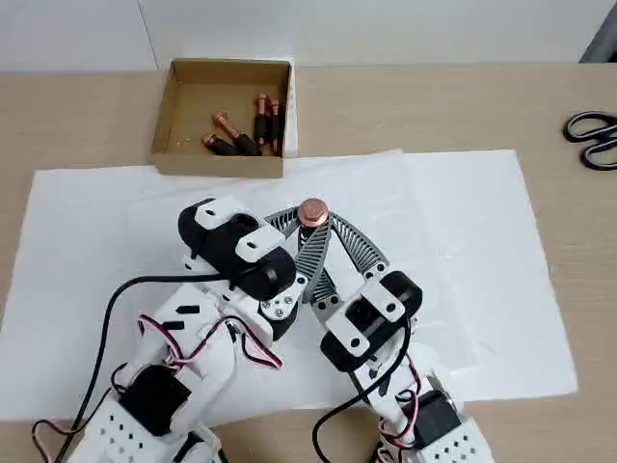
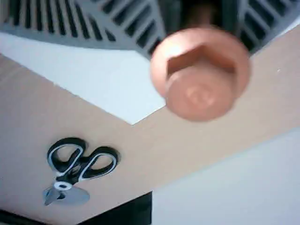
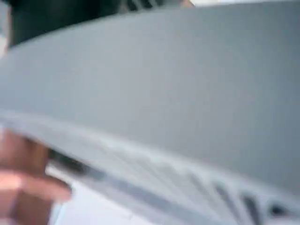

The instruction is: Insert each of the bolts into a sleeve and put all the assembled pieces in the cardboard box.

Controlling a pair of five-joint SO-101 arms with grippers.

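- Standing head-up, a copper bolt is held over the white paper sheet. It is on the arms' side of the cardboard box and a little to the box's right in the high view.
- The left end effector is closed on the bolt just below its head. In the left wrist view, ribbed fingers are seen on either side of the bolt's shank.
- The right end effector is set against the same bolt from the side away from the cardboard box's left wall. Whether it is open or closed cannot be told.
- Several assembled pieces, copper bolts in dark sleeves, are seen lying inside the cardboard box. They are gathered toward its right wall.
- A pair of scissors with black handles is laid on the bare worktop. It is well apart from the cardboard box, far to the box's right and past the paper sheet's edge.
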